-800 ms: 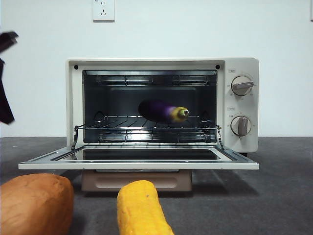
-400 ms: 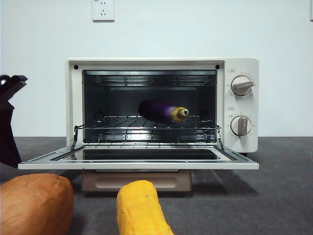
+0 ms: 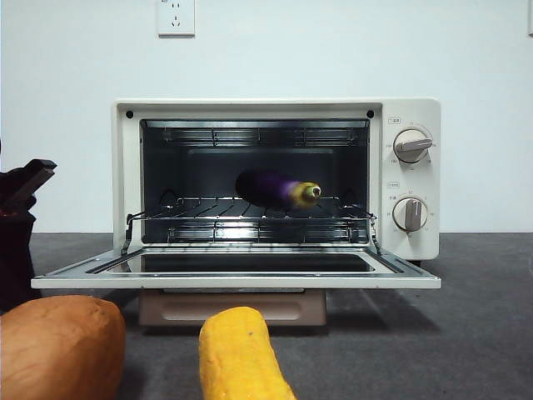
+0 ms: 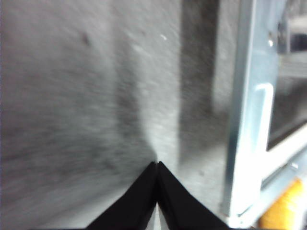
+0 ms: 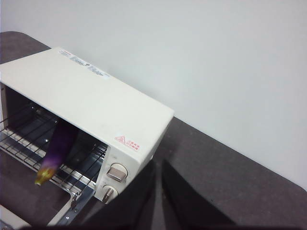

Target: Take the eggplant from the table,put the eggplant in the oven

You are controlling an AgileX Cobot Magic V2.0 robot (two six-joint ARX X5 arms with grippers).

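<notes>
Inside the oven, on the wire rack toward its right half, we see the eggplant lying on its side with the yellowish-green stem end pointing out toward the open door. We judge the main step done: the eggplant is off the table and rests in the cavity, touched by neither gripper.

The door lies folded flat, so if closing it counts as part of the job, that is what we have left; the task sentence does not ask for it.

At the table's left edge in the front view we see a dark arm tip just beside the door's left corner. We match it to the left gripper, whose wrist view shows the door's metal side and bare table close by; its jaws are pressed together and carry nothing. The right gripper hangs high back in front of the oven, its 2 jaws nearly touching, also carrying nothing.

Along the table's near edge lie the corn cob and the sweet potato, both well apart from the oven's rack.
</notes>
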